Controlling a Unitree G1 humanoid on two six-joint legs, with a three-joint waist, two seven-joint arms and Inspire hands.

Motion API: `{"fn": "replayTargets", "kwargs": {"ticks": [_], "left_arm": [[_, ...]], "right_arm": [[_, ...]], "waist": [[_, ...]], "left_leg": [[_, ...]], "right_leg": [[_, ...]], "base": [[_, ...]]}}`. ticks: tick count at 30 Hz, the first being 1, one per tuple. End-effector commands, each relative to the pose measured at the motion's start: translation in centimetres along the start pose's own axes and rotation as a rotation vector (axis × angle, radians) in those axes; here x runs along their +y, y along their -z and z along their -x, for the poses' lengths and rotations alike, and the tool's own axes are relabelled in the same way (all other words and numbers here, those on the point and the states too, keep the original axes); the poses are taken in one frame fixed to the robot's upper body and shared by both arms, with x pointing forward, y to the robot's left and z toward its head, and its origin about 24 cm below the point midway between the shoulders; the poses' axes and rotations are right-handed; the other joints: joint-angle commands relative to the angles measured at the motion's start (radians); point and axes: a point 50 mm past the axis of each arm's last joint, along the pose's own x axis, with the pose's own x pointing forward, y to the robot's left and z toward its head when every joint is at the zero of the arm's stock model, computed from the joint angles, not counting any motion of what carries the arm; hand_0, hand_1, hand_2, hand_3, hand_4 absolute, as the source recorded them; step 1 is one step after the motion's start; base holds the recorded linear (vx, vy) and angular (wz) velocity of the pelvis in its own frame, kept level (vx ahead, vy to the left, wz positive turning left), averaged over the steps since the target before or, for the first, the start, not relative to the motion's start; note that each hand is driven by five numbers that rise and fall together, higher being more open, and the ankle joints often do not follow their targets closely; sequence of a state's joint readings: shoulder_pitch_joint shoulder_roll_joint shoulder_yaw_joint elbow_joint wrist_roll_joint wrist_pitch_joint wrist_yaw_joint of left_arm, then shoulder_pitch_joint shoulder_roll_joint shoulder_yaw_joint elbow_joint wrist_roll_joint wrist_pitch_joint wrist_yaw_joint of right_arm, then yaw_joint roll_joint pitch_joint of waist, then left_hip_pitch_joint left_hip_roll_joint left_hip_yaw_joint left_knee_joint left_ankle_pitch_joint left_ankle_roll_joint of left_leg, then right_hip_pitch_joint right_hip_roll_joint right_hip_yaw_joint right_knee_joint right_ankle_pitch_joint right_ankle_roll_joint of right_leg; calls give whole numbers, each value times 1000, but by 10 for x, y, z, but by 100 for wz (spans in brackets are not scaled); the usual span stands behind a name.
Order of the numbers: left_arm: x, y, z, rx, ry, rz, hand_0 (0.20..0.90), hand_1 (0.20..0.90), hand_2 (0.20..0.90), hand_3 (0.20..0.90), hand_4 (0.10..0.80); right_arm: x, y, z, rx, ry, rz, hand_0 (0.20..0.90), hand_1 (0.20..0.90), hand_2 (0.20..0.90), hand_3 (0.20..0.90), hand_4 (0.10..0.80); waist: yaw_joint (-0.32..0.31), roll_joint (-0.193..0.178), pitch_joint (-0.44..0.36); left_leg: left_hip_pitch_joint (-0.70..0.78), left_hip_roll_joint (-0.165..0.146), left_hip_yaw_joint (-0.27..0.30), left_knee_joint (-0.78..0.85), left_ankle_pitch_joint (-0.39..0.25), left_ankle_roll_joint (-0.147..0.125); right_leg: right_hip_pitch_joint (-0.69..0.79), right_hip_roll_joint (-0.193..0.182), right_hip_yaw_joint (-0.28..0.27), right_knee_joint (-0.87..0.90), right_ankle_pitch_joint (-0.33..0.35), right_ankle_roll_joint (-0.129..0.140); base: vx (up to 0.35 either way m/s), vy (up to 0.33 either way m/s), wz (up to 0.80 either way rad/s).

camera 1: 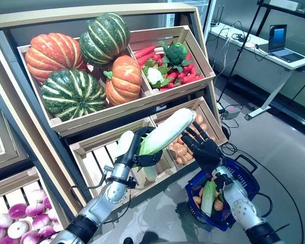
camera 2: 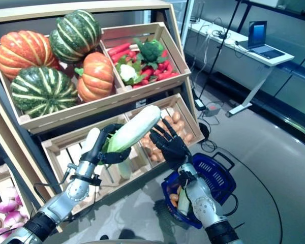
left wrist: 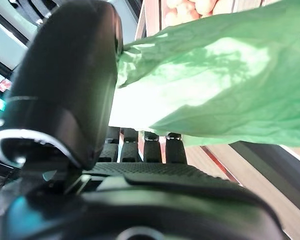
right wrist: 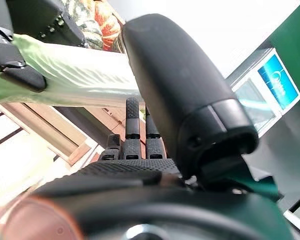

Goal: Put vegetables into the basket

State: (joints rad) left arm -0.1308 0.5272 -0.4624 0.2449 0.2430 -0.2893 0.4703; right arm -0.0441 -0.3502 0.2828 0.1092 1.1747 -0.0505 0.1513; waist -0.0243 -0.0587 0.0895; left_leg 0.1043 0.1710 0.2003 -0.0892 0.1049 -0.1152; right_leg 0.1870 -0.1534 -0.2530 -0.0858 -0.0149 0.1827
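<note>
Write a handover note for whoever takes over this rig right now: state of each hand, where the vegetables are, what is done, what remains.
Left hand: fingers curled round a long white-green cabbage, held in the air in front of the lower crates.
Right hand: open, fingers spread beside the cabbage's tip, holding nothing.
Blue basket: on the floor below the right hand, already holding some vegetables.
Done: cabbage picked up.
Left: pass it to the right hand, carry it over the basket and release it. More vegetables remain in the crates.

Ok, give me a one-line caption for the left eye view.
Left hand grips a napa cabbage before the crates; right hand open beside it, above the blue basket.
</note>
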Motion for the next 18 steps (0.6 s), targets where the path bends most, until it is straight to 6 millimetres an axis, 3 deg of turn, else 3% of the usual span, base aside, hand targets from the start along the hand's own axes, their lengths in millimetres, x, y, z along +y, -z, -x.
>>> {"fn": "replayTargets", "kwargs": {"ticks": [1, 9, 14, 18], "left_arm": [[30, -38, -33, -244, -146, -16, 300, 300, 300, 300, 400], [28, -44, -34, -271, -163, -27, 300, 300, 300, 300, 400], [32, -42, -34, -250, -207, -36, 300, 300, 300, 300, 400], [36, -38, -33, -230, -235, -42, 300, 300, 300, 300, 400]], "right_arm": [[37, -55, -14, -239, -184, 125, 900, 900, 900, 900, 800], [27, -53, -16, -244, -33, 296, 900, 900, 900, 900, 800], [34, -73, -12, -410, 76, 482, 900, 900, 900, 900, 800], [37, -78, -9, -438, 78, 498, 900, 900, 900, 900, 800]], "waist": [[-3, 6, -21], [-3, 7, -19], [-5, 12, -14], [-9, 14, -12]], "left_leg": [[38, 20, -10, 2, -95, 1], [34, 20, -11, 2, -96, 1], [33, 18, -12, 2, -97, 3], [34, 17, -11, 2, -99, 5]], "right_leg": [[-31, -43, 25, 14, 52, -10], [-32, -45, 26, 12, 53, -9], [-33, -47, 31, 12, 54, -8], [-34, -48, 39, 11, 53, -7]], "base": [[-37, -6, -1], [-8, 0, 0], [0, 0, 0], [0, 0, 0]]}}
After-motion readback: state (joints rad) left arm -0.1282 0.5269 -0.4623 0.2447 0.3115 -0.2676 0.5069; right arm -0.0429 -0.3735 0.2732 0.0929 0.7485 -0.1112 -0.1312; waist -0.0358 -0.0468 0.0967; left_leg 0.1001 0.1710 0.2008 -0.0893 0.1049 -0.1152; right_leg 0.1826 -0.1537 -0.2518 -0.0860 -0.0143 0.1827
